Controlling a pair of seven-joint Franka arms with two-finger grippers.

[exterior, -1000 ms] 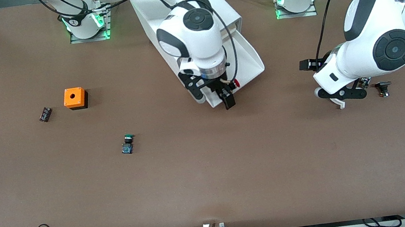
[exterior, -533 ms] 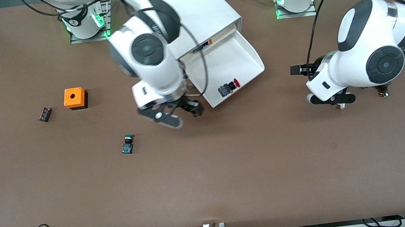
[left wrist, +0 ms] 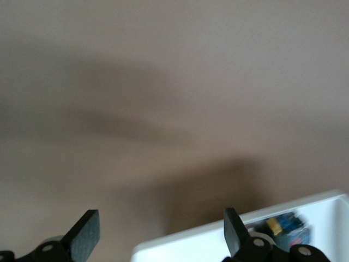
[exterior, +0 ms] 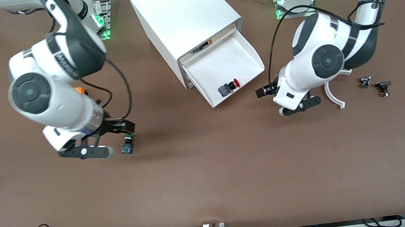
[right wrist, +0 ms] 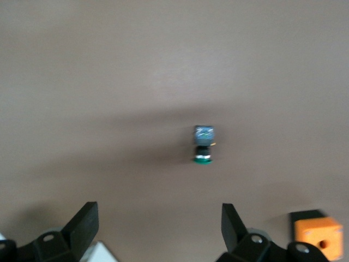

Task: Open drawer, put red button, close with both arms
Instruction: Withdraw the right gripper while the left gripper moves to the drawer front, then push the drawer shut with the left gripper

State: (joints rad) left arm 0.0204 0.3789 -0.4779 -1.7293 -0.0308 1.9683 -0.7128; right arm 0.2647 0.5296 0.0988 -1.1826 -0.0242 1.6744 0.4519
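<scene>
The drawer (exterior: 235, 51), second highest in the white cabinet (exterior: 180, 9), stands pulled out. The red button (exterior: 228, 87) lies on its side in the drawer, near the front wall. My left gripper (exterior: 298, 107) is open and empty, well above the table beside the drawer's front corner toward the left arm's end. In the left wrist view the left gripper (left wrist: 161, 237) shows that corner (left wrist: 218, 243) and the button's blue base (left wrist: 286, 225). My right gripper (exterior: 87, 150) is open and empty over the table beside the green button (exterior: 127, 144). The right gripper (right wrist: 158, 229) also shows in its own wrist view.
The green-capped button (right wrist: 203, 144) lies on the table. The orange box (right wrist: 319, 237) is mostly hidden under the right arm in the front view. A white curved piece (exterior: 336, 98) and two small dark parts (exterior: 383, 88) lie toward the left arm's end. An orange-and-black piece (exterior: 205, 44) shows in the highest drawer.
The right arm swung from over the drawer toward its own end of the table, leaving the red button in the drawer. The left gripper moved toward the drawer's front corner.
</scene>
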